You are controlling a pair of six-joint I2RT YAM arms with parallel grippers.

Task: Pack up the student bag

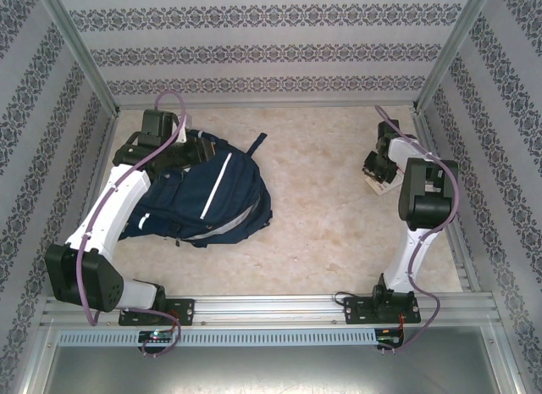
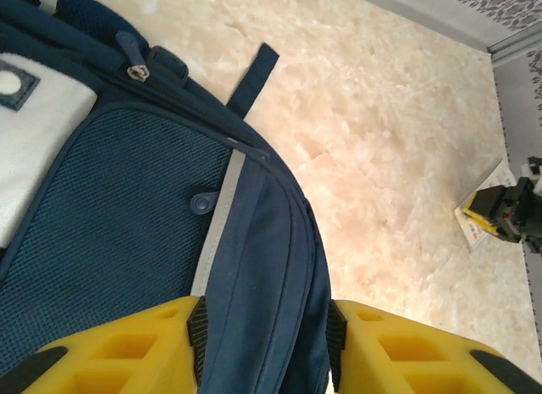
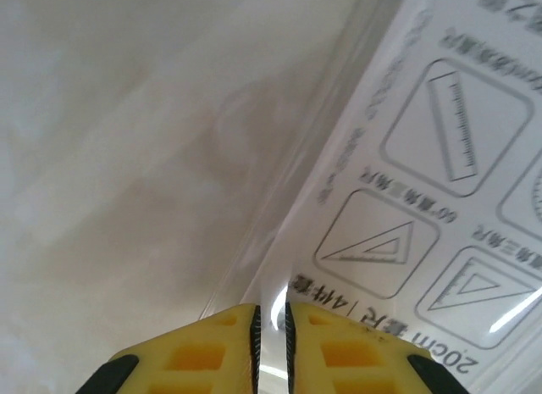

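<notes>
Table (image 1: 322, 216), seen from above. The student bag (image 1: 212, 199) lies on its far-left part. The left arm (image 1: 106, 216) arches forward over the bag. The left gripper (image 2: 267, 318) is at the bag's far end, jaws apart in the air above it, with no fabric between them. The right arm (image 1: 419, 233) folds at the elbow by the right wall. The right gripper (image 3: 271, 326) points down, pinching the edge of a clear ruler-set packet (image 3: 406, 199).

"20cm" on clear ruler-set packet (image 3: 423, 199)

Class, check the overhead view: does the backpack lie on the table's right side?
No: the student bag lies at the left, partly under the left arm.
</notes>
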